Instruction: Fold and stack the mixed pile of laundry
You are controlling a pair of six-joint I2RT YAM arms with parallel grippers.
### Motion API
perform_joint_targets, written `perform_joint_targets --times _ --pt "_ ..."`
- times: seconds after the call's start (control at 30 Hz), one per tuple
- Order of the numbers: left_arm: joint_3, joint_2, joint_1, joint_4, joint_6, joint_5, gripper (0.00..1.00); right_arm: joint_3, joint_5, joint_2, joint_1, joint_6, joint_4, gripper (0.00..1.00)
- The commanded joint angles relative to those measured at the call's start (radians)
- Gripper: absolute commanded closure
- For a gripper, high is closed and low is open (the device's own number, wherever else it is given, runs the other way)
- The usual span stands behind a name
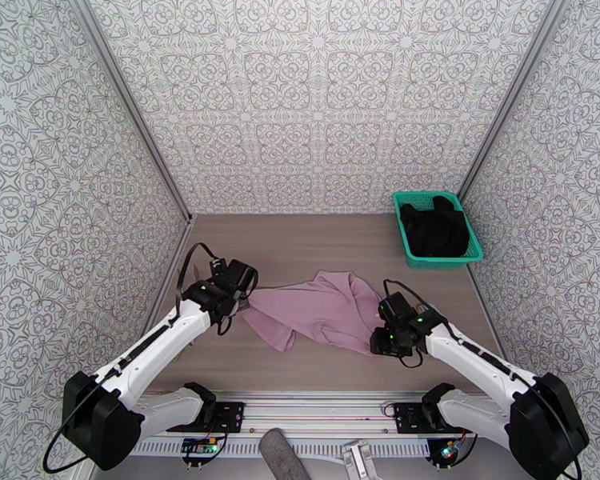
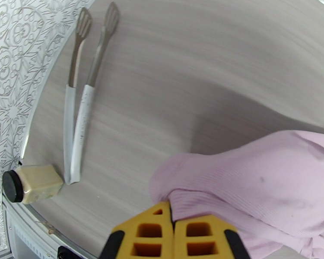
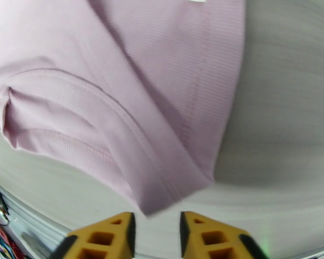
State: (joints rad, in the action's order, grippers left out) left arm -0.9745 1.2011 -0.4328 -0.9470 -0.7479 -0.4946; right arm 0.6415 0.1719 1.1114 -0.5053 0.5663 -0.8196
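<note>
The step in hand looks like spreading the dusty pink shirt [image 1: 320, 310] flat before any fold. It lies crumpled and skewed at the centre of the table [image 1: 300, 242], between the two arms. To do this well, the two grips should sit on matching points of one edge, such as both hem corners or both shoulders. The arms should then draw apart evenly, so the ribbed cloth goes taut without twisting, and lower it together so no crease is trapped underneath. The left gripper [image 2: 171, 210] has its yellow fingers pressed together on a bunched edge of the shirt at the bottom of its wrist view. Whether it pinches one layer or several is hard to say from there. The right gripper [image 3: 155, 221] has its jaws partly apart with nothing between them. A stitched hem corner of the shirt lies on the table just above the gap, near but apparently not touching either finger. That corner is probably the point to take next, well inside the seam so it does not slip. The black garment [image 1: 436, 230] sits heaped in the teal mesh basket [image 1: 399, 222] at the right of the overhead view, well apart from the shirt. Metal tongs [image 2: 82, 104] lie at the upper left of the left wrist view, clear of the cloth.
</note>
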Motion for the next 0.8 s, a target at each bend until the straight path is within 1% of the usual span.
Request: perform_joint_targets --times 0.0,0.13,0.27,0.4,0.5,0.57,0.6,0.67,0.77 --pt "-0.052 0.000 0.055 -0.023 0.039 -0.039 1.00 0.118 0.051 -0.035 -0.009 -0.080 -0.051 0.49" --pt "-0.080 0.014 0.125 -0.004 0.065 -0.027 1.00 0.254 0.019 0.017 -0.011 -0.225 -0.072 0.44" --pt "-0.112 0.054 0.183 0.035 0.095 0.000 1.00 0.331 0.005 0.079 -0.030 -0.497 0.008 0.42" --pt "-0.144 0.107 0.226 0.076 0.118 0.027 1.00 0.317 0.005 0.115 -0.098 -0.794 0.145 0.41" --pt "-0.172 0.142 0.250 0.097 0.132 0.048 1.00 0.269 0.045 0.126 -0.164 -1.062 0.214 0.40" --pt "-0.191 0.161 0.262 0.103 0.141 0.061 1.00 0.219 0.092 0.121 -0.191 -1.222 0.251 0.38" --pt "-0.201 0.168 0.267 0.106 0.146 0.066 1.00 0.202 0.123 0.120 -0.196 -1.265 0.264 0.37" --pt "-0.214 0.179 0.272 0.110 0.156 0.069 1.00 0.194 0.175 0.123 -0.205 -1.295 0.267 0.37" --pt "-0.230 0.193 0.289 0.120 0.176 0.080 1.00 0.187 0.185 0.134 -0.257 -1.349 0.230 0.37"
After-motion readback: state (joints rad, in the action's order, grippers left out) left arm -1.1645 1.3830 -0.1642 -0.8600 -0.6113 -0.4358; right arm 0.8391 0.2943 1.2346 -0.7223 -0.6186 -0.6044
